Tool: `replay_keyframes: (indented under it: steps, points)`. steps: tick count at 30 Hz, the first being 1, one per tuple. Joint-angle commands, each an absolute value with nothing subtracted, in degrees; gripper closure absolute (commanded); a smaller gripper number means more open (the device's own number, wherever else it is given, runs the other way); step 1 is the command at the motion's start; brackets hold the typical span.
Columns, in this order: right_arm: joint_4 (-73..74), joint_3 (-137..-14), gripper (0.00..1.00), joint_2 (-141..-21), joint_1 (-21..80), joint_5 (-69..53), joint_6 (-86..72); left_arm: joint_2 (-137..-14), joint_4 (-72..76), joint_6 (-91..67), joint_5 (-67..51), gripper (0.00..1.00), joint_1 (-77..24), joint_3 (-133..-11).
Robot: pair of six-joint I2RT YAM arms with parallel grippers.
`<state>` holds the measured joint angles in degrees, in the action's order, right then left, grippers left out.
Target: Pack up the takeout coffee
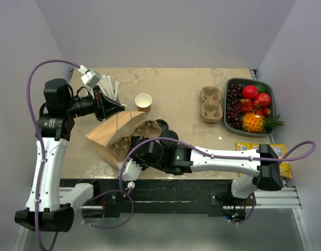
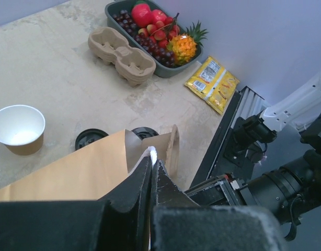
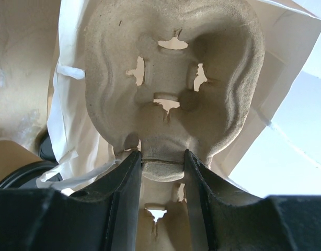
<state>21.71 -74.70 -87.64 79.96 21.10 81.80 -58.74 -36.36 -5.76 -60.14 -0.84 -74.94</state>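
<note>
Two coffee (image 2: 91, 138) lids, black, show; left tool (image 2: 152, 157) pinches bag (image 2: 71, 172), right tool (image 3: 161, 157) grips carrier (image 3: 171, 68).

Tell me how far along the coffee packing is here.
Done: the left fingers pinch the white handle of the brown paper bag, holding its mouth open. In hand: the right fingers are shut on a pulp cup carrier, partway inside the bag. Left: two black lids show beside the bag, outside it, so the coffee looks unpacked.
</note>
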Motion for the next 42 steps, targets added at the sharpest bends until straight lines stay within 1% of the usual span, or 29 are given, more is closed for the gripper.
replay_keyframes:
  steps: [1,10,15,19,24,31,36,42]
  points:
    - [19.68,-79.35,1.0,-86.22,80.42,17.15,77.44,-56.87,-32.17,-8.88,-64.77,1.0,-0.97,-74.09]
    - [21.88,-81.82,1.0,-86.75,79.72,11.61,70.14,-55.9,-36.29,-4.85,-68.99,1.0,-0.97,-75.23]
    - [23.73,-83.93,1.0,-86.66,77.96,5.99,66.54,-55.28,-37.79,-3.52,-69.43,1.0,-0.97,-76.2]
    - [26.19,-84.9,1.0,-86.66,76.99,2.46,66.01,-56.42,-41.91,-0.26,-68.91,1.0,-0.97,-78.84]
    - [26.28,-85.25,1.0,-86.14,76.82,0.27,66.18,-56.6,-42.1,-0.35,-69.17,1.0,-0.62,-78.4]
    - [28.83,-87.01,1.0,-86.04,75.85,-6.14,65.22,-57.3,-41.92,-0.35,-69.35,1.0,-0.44,-77.87]
    - [28.13,-86.31,1.0,-85.7,75.76,-7.12,63.28,-57.22,-40.17,-0.7,-68.29,1.0,-0.26,-76.56]
    - [23.03,-84.64,0.99,-84.46,75.94,-5.8,63.54,-57.48,-38.76,-2.64,-67.94,1.0,0.0,-75.67]
